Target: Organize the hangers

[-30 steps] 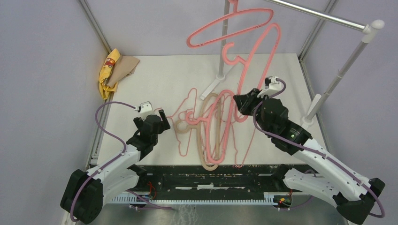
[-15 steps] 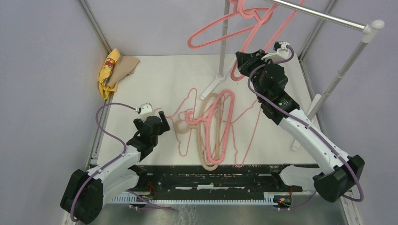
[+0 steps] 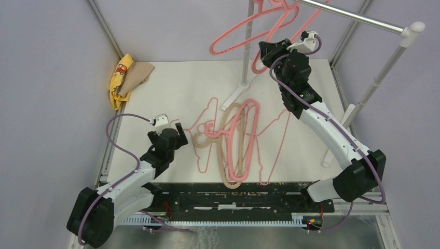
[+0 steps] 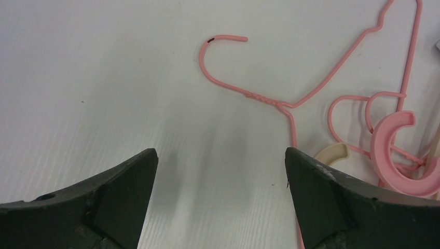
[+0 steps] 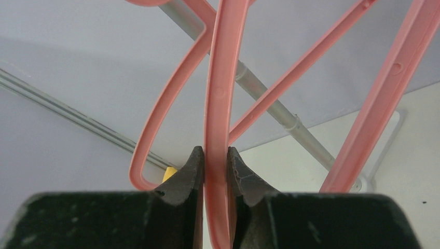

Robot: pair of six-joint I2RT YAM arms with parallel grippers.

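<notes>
The right claw point(image 5: 215, 155) is clamped on the thin edge of a pink plastic hanger point(image 5: 217, 93), which is held high in the air close to the silver rail point(image 3: 358, 18). Whether its hook is over the rail cannot be told, as the top is cut off. Another pink hanger point(image 3: 212, 47) is seen up there too, apparently hung.

The left claw point(image 4: 220, 161) is spread wide with nothing in it, low over the tabletop point(image 4: 104, 78) and near the hook of a thin wire hanger point(image 4: 270, 101).

Beside that, a tangled pile lies on the tabletop. It includes a thick pink hanger point(image 4: 381, 150), a beige hanger point(image 4: 332, 152) and more thin wire ones.

The task is judged to be at an early stage. One or two hangers are up by the rail, and most are yet to be lifted.
</notes>
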